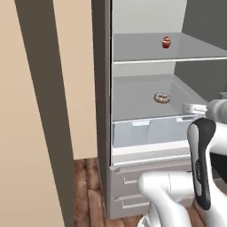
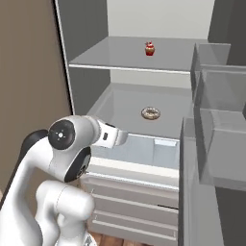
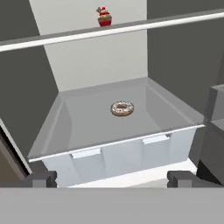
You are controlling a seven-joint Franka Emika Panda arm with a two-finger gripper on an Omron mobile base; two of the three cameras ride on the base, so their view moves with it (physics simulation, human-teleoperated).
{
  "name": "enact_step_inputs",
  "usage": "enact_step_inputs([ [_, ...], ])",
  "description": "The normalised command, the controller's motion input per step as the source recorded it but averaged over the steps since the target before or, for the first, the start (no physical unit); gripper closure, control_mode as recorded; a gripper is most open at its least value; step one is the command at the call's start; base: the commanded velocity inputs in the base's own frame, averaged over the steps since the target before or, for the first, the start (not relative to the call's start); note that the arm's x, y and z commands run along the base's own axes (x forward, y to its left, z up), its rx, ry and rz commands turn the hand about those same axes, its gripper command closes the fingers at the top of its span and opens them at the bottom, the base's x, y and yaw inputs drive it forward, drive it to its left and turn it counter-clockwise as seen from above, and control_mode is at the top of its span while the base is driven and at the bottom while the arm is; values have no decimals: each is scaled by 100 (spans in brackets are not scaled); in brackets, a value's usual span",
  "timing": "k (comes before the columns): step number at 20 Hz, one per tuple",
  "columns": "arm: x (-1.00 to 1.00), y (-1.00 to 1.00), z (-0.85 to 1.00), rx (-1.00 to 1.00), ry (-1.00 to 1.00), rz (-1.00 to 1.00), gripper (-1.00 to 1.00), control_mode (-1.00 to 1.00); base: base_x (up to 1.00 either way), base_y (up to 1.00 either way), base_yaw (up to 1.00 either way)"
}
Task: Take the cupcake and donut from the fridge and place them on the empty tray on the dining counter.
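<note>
Fridge: we see the fridge (image 2: 144,96) standing open in front of us, its door swung to the right and the drawers below shut
Donut: the donut (image 3: 122,108) lies flat on the lower shelf (image 3: 78,127), near the middle and a little toward the back wall, with bare shelf all round it
Cupcake: the cupcake (image 1: 166,42) stands upright on the upper shelf (image 1: 133,53), near the middle, well apart from the donut
Gripper: our gripper (image 3: 112,178) sits just outside the fridge, at about the height of the lower shelf's front lip; the jaws stand wide apart and hold nothing
Step in hand: we judge that we are reaching in for the donut, since the hand view looks straight along the lower shelf at it
How to do it well: we should clear the raised front lip before going in, then drop onto the donut from above so that the fingertips straddle one side of the ring or span its whole width
Grip: the donut is low and flat, so we want the fingers nearly touching the shelf before we shut them
Watch for: the upper shelf's front edge hangs over the reach, so we should keep the wrist low going in and lift only a little coming out
Left to do: neither sweet is out of the fridge yet
</note>
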Motion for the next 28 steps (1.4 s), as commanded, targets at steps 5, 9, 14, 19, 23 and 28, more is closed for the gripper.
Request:
enact_step_inputs([
  [5, 0, 0, 0, 0, 0, 0, -100, 100, 68, -23, 0],
  [9, 0, 0, 0, 0, 0, 0, -100, 100, 97, 4, 0],
  [14, 0, 0, 0, 0, 0, 0, -100, 100, 100, 0, 0],
  [19, 0, 0, 0, 0, 0, 0, -100, 100, 100, 0, 0],
  [23, 0, 0, 0, 0, 0, 0, -100, 100, 71, 0, 0],
  [28, 0, 0, 0, 0, 0, 0, -100, 100, 11, -1, 1],
])
